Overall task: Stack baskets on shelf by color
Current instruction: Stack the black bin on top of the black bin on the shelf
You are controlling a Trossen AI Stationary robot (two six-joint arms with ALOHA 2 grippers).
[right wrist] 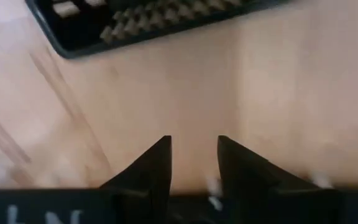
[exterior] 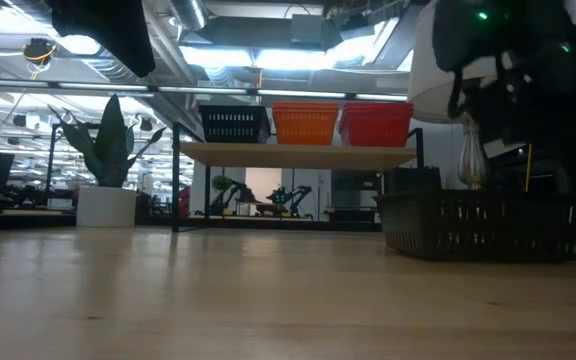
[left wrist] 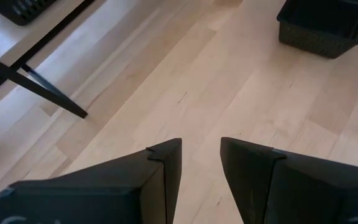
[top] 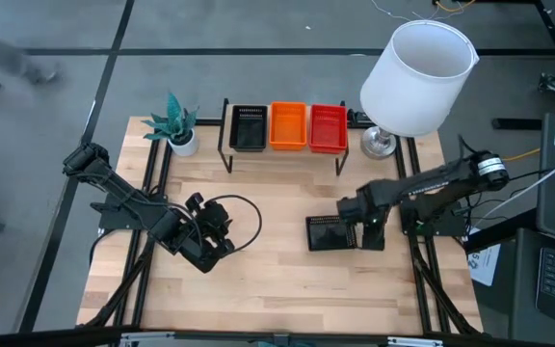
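Note:
On the shelf (top: 282,152) at the table's far side stand a black basket (top: 248,127), an orange basket (top: 288,126) and a red basket (top: 329,127), side by side. Another black basket (top: 330,232) rests with its bottom on the tabletop, right of centre; the low view shows it as well (exterior: 488,225). My right gripper (top: 371,234) points down just beside that basket's right end, open (right wrist: 193,155), with only bare wood between its fingers. My left gripper (top: 212,238) hangs above the table's left half, open (left wrist: 201,155) and holding nothing.
A lamp with a large white shade (top: 417,72) stands at the far right corner, close to the shelf's right end. A potted plant (top: 175,127) sits at the far left. A black cable loop (top: 246,220) arches out from my left gripper. Bare wood (top: 277,289) spans the near side.

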